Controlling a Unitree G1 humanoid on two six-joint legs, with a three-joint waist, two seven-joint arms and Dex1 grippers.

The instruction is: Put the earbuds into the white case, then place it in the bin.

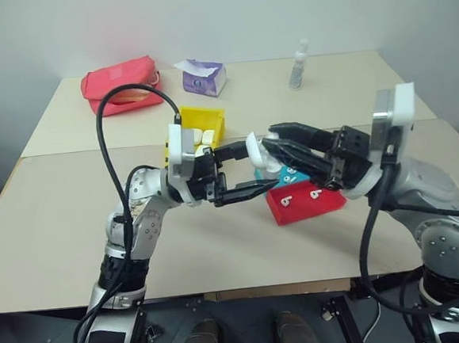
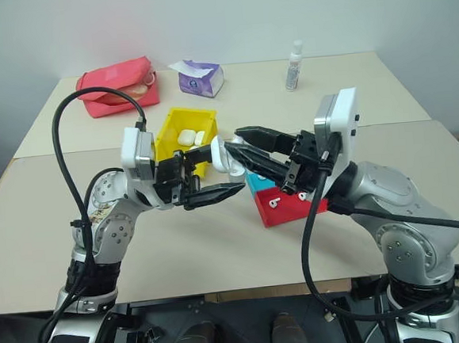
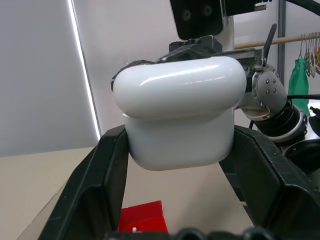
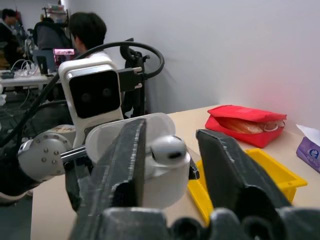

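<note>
We see the small glossy white rounded plastic case [image 3: 179, 117] raised above the beige counter [image 1: 51, 233], clamped between the left tool's [image 1: 241, 173] 2 black fingers, its hinged lid flipped open. A tiny white earbud [image 4: 168, 149] sits at its mouth. The right tool [image 1: 277, 145] meets it with fingers parted. Behind stands the bright yellow plastic bin [image 2: 170, 124], holding similar white cases.

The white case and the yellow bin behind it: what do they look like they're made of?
The white case, held in the left gripper, looks like glossy hard plastic: a bright streak of reflected light runs along its rounded lid. The bin looks like moulded plastic with a duller sheen: uniform bright yellow, thin straight walls. Neither material can be confirmed by sight alone.
</note>
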